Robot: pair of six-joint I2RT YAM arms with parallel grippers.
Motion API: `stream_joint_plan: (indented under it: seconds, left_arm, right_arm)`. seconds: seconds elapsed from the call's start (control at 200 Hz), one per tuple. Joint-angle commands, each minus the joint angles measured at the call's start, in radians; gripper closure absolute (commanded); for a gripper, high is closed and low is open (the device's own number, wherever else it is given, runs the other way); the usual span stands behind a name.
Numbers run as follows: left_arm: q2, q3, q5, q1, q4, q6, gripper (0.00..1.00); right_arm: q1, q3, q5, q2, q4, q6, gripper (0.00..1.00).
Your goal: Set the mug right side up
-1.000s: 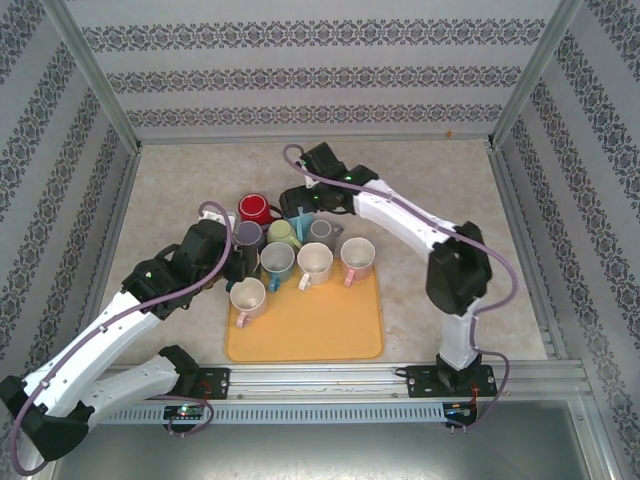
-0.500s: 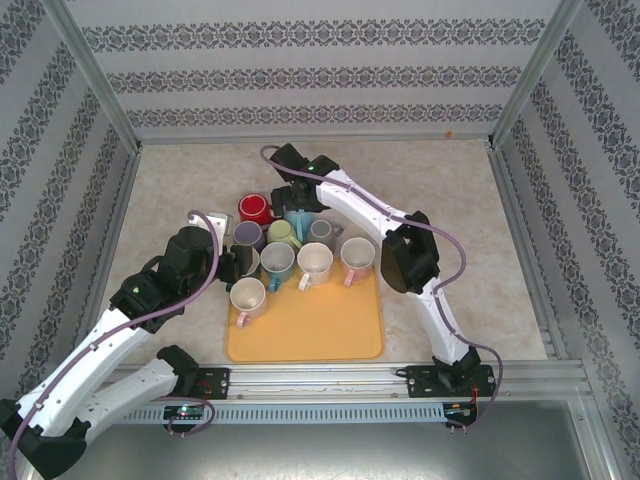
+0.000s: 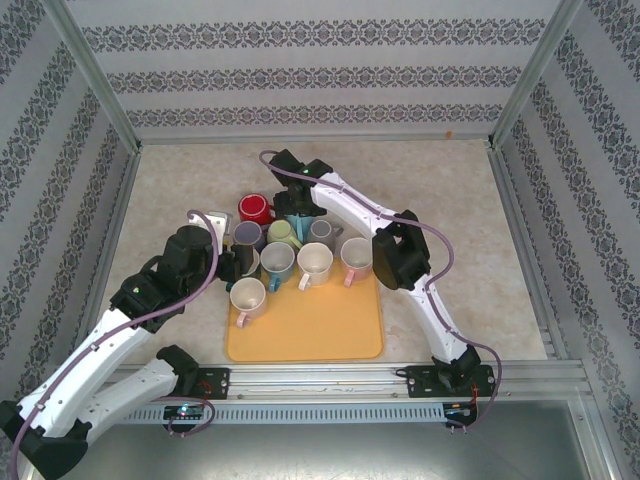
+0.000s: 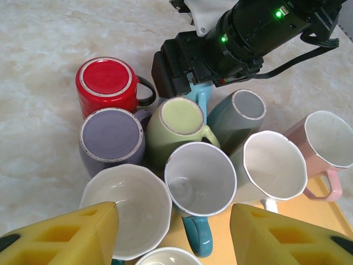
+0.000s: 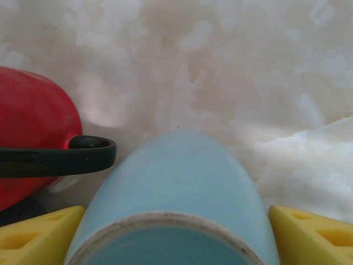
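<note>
Right wrist view: upside-down blue mug (image 5: 176, 187) on the table (image 5: 220, 66), red mug (image 5: 33, 127) at its 9 o'clock, between the right fingers (image 5: 33, 234); clamped or not, I cannot tell. Left wrist view: left fingers (image 4: 60, 234) apart, empty.

the light blue mug (image 5: 176, 182) stands upside down on the pale marbled table (image 5: 231, 61) at the far edge of the mug cluster, its flat base with an unglazed whitish ring facing up, just beside the red mug (image 5: 33, 121) and behind the upturned green mug (image 4: 182, 118).
</note>
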Motion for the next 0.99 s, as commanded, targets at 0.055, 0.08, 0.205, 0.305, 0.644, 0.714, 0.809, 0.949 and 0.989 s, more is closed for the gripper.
stream_joint_plan:
  seconds: [0.055, 0.08, 0.205, 0.305, 0.644, 0.714, 0.809, 0.949, 0.989]
  left_arm:
    - [-0.009, -0.012, 0.007, 0.018, 0.033, 0.018, 0.43]
    - [-0.008, -0.011, 0.007, 0.02, 0.034, 0.018, 0.43]
    - [-0.004, -0.011, 0.004, 0.023, 0.035, 0.018, 0.43]
    - [-0.001, -0.014, 0.007, 0.025, 0.038, 0.016, 0.43]
    - [-0.005, 0.002, 0.085, 0.027, 0.053, -0.031, 0.39]
    - [0.003, 0.02, 0.136, 0.027, 0.055, -0.058, 0.38]
    - [0.018, 0.044, 0.224, 0.026, 0.072, -0.1, 0.31]
    - [0.023, 0.025, 0.416, 0.027, 0.22, -0.214, 0.26]
    - [0.029, 0.011, 0.463, 0.028, 0.281, -0.257, 0.26]
  right_arm:
    - [-0.016, 0.01, -0.021, 0.005, 0.008, 0.009, 0.27]
    - [-0.017, 0.008, -0.021, -0.002, 0.01, 0.007, 0.28]
    - [-0.018, 0.021, 0.007, -0.055, 0.013, -0.012, 0.29]
    - [-0.03, 0.025, 0.036, -0.119, 0.014, -0.032, 0.29]
    - [-0.08, -0.102, 0.066, -0.45, 0.132, -0.042, 0.33]
    - [-0.086, -0.182, 0.029, -0.543, 0.201, -0.037, 0.33]
    - [-0.099, -0.377, -0.06, -0.704, 0.377, 0.019, 0.33]
    - [-0.123, -0.681, -0.177, -0.928, 0.66, 0.138, 0.36]
    - [-0.129, -0.734, -0.202, -0.973, 0.703, 0.166, 0.36]
